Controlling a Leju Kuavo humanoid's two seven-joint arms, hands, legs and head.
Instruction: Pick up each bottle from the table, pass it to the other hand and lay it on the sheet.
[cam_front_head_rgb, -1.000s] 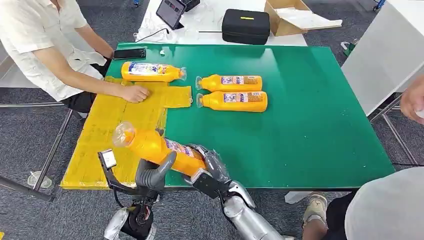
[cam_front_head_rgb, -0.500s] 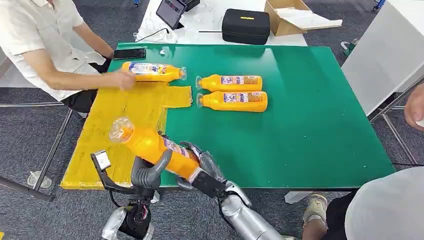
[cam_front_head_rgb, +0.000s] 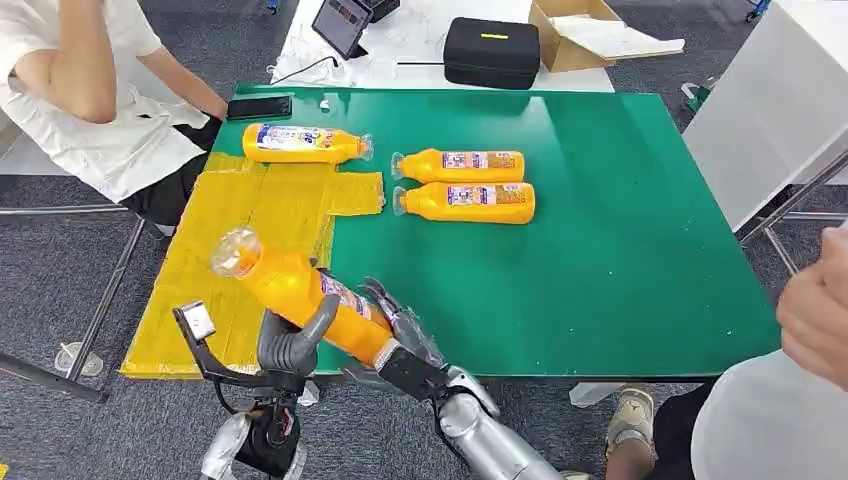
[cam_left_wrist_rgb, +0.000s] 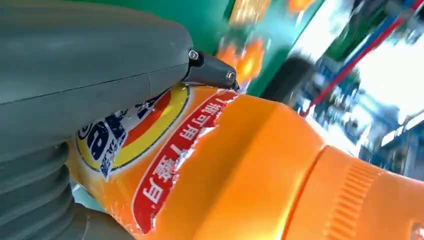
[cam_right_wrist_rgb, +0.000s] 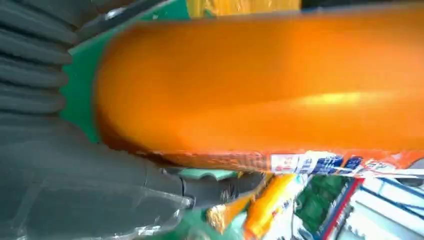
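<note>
An orange bottle (cam_front_head_rgb: 300, 295) hangs tilted over the near edge of the yellow sheet (cam_front_head_rgb: 255, 215), cap pointing far left. My left hand (cam_front_head_rgb: 292, 345) grips it around the middle, thumb across the label (cam_left_wrist_rgb: 125, 130). My right hand (cam_front_head_rgb: 405, 335) sits at the bottle's base with fingers spread; a gap shows between its thumb (cam_right_wrist_rgb: 150, 182) and the bottle (cam_right_wrist_rgb: 260, 85). Another bottle (cam_front_head_rgb: 303, 143) lies at the sheet's far edge. Two more bottles (cam_front_head_rgb: 460, 165) (cam_front_head_rgb: 465, 201) lie side by side on the green mat (cam_front_head_rgb: 600, 250).
A person (cam_front_head_rgb: 90, 90) sits at the far left with an arm raised. Another person's hand (cam_front_head_rgb: 815, 310) is at the right edge. A phone (cam_front_head_rgb: 259, 107) lies on the mat's far left corner; a black case (cam_front_head_rgb: 491, 52) and a cardboard box (cam_front_head_rgb: 575, 30) lie beyond the mat.
The held bottle has risen a little with both hands. My right hand's fingers have loosened from the base. The seated person's hand left the sheet and rose.
</note>
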